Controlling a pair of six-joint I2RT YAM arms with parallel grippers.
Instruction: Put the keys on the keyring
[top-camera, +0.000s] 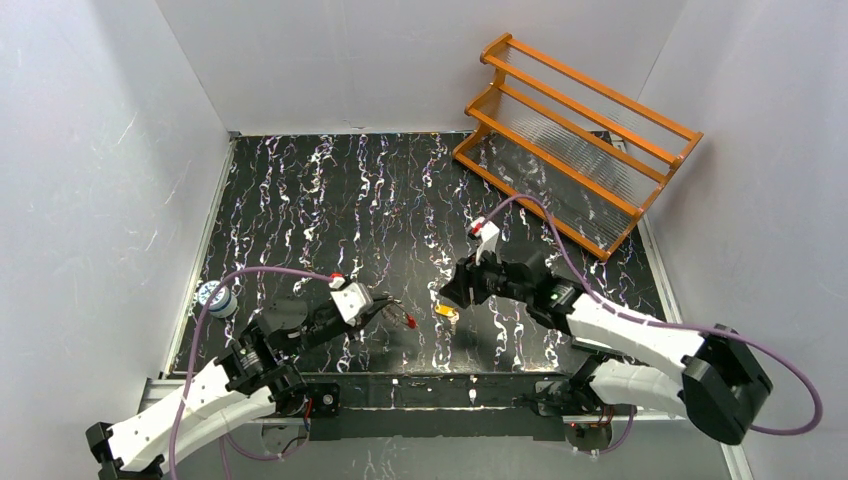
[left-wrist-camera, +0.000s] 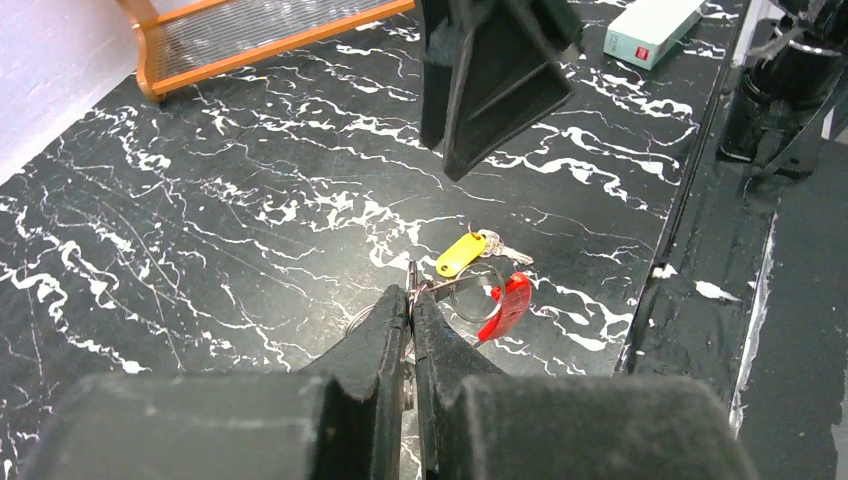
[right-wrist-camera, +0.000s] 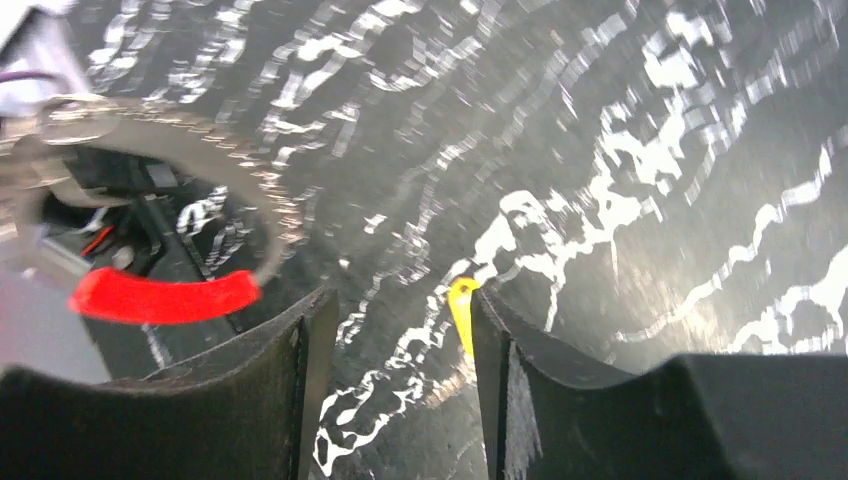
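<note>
The keys (left-wrist-camera: 503, 251) lie flat on the table (left-wrist-camera: 200, 200), right of centre in the left wrist view, silvery and tiny, joined to a yellow tag (left-wrist-camera: 459, 254). Just below them in that frame is the ring (left-wrist-camera: 468, 296), its red part (left-wrist-camera: 505, 305) toward the lower right. It is held well above the table.

My left pincer (left-wrist-camera: 411, 300) is pressed together on the ring's wire, gripping it only at the very tips. My right pincer (right-wrist-camera: 403, 310) is spread and hangs over the keys. In its own blurred view the tag shows in the gap, hard against the right-hand finger rather than centred.

What I fear:
- **Off-centre close.** That finger may shove the tag aside, and the keys would skid across the slick table instead of being pinched.
- **Tag only.** If I catch just the tag, the keys would dangle and swing, and I could not aim them at the wire.
- **Crowding.** The ring is held up higher than the keys, so coming straight down I could knock its red part.
- **Thin grip.** With so little wire in my left tips, any push could turn or slip the ring.
- **Hidden opening.** I cannot see where the ring opens, so threading could miss.
</note>
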